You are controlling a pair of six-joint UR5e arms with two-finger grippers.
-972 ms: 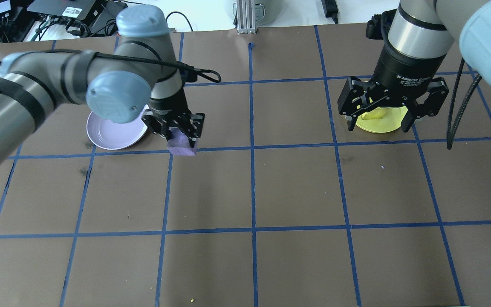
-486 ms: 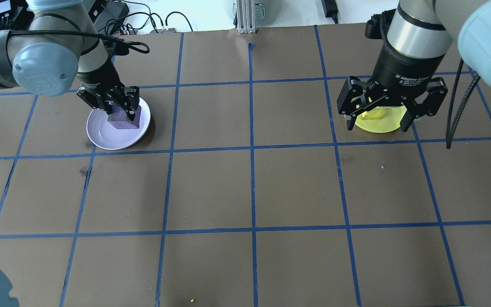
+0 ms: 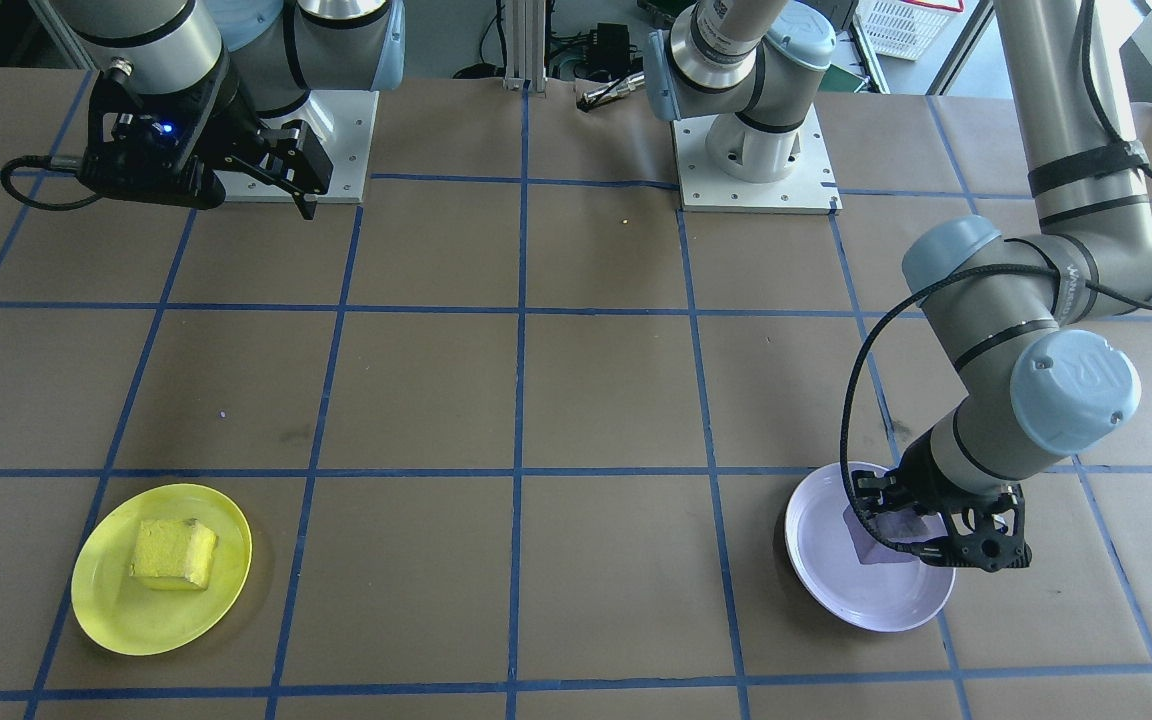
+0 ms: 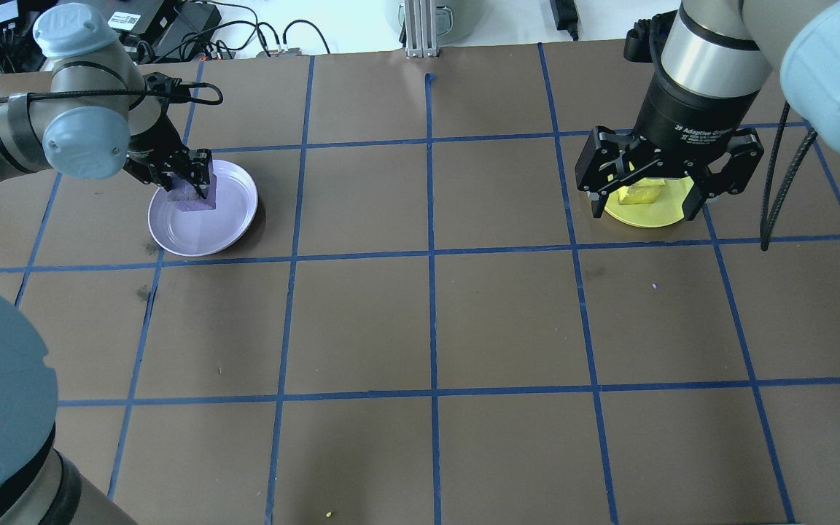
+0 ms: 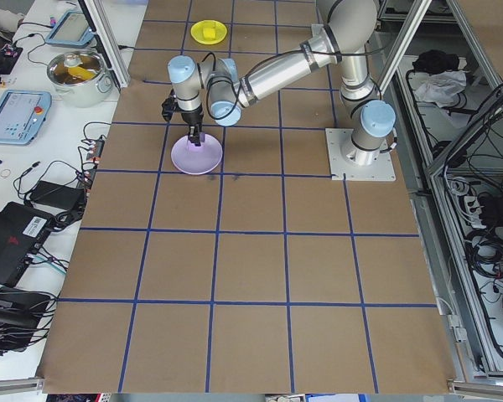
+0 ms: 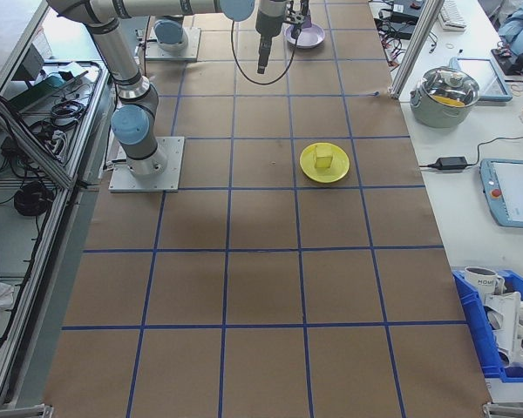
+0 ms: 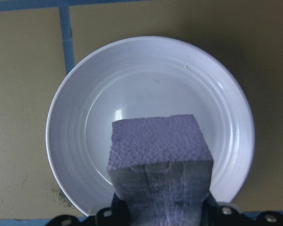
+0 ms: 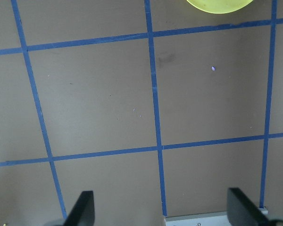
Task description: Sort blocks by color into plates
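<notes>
My left gripper [image 4: 190, 186] is shut on the pale purple block [image 4: 188, 198] and holds it low over the far-left part of the lavender-white plate [image 4: 208, 226]. The left wrist view shows the purple block [image 7: 160, 146] between the jaws with the plate [image 7: 61, 136] under it; whether they touch I cannot tell. From the front, the block [image 3: 876, 535] sits near the plate's [image 3: 836, 590] middle. The yellow block [image 3: 173, 553] lies in the yellow plate [image 3: 126, 615]. My right gripper [image 4: 644, 210] hangs open high above bare table on the robot's side of that plate [image 4: 664, 211], holding nothing.
Brown paper with a blue tape grid covers the table. A black cable [image 4: 777, 189] hangs from the right arm. Both arm bases [image 3: 756, 170] stand at the robot's edge. A tiny yellow crumb [image 4: 328, 514] lies near the front edge. Electronics and cables [image 4: 135, 22] lie past the far edge.
The left gripper carried the purple block leftward from beside the lavender plate to over it, then lower and further left. The right gripper stayed open, almost still.
</notes>
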